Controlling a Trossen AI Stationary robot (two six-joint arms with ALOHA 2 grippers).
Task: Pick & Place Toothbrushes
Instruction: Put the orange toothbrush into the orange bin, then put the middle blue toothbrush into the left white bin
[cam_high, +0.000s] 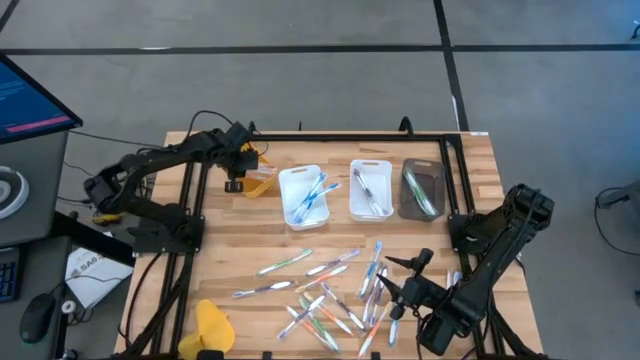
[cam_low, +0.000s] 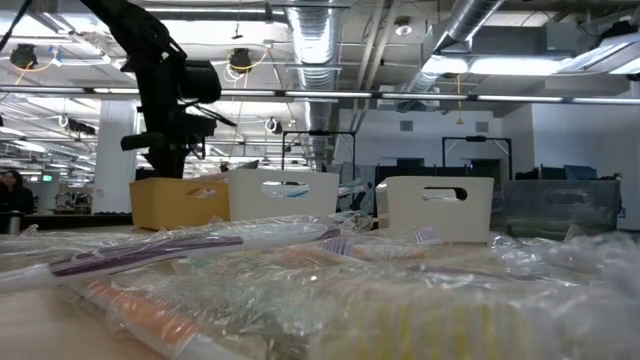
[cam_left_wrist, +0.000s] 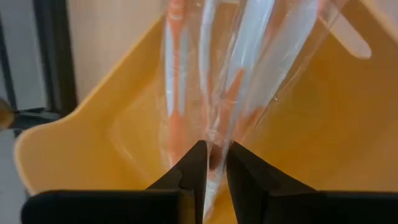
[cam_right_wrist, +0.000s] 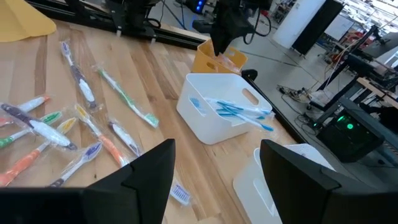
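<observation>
Over the far left of the wooden tabletop (cam_high: 250, 250), we see the left pincer (cam_high: 236, 176) poised above the yellow tray (cam_high: 260, 181), its tips angled down into the bin. From its wrist camera, the two dark fingers (cam_left_wrist: 194, 171) stand only a narrow slit apart, and a wrapped orange-handled toothbrush (cam_left_wrist: 214, 93) in clear film runs between them down into the tray; we cannot tell whether the fingers are pinching the wrap or merely flanking it.

Next in the row along the far edge sit a white tray (cam_high: 303, 196) holding blue-handled toothbrushes (cam_high: 314, 193), a second white tray (cam_high: 371, 189) with grey-handled ones, and a dark tray (cam_high: 422, 189) with green-accented brushes.

At the near right, the right pincer (cam_high: 397, 290) hovers over the loose toothbrushes (cam_high: 330, 290) scattered across the middle and near part of the tabletop, its fingers (cam_right_wrist: 147, 168) spread wide with nothing between them. The wrapped brushes lie at mixed angles, some overlapping, in blue, green, orange and purple. A yellow cloth-like object (cam_high: 213, 326) rests at the near left edge.

In the low view, wrapped toothbrushes crowd the foreground, with the yellow tray (cam_low: 180, 201) and the white trays standing behind them and the left arm (cam_low: 165, 90) reaching down from above.
</observation>
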